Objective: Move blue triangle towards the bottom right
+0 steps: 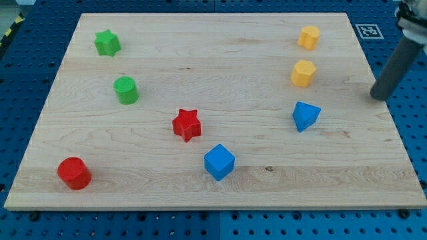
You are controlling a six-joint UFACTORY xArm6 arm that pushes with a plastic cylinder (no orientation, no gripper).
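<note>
The blue triangle [305,116] lies on the wooden board [267,180], right of centre. My tip [379,97] is at the board's right edge, just over the wood, to the right of and slightly above the blue triangle, well apart from it. The rod leans up toward the view's top right corner.
A blue cube [219,162] sits at the lower middle. A red star [187,125] is at the centre, a red cylinder [74,173] at the bottom left. A green star [107,43] and green cylinder [125,90] are at the left. Two yellow blocks [309,37] [303,73] stand above the blue triangle.
</note>
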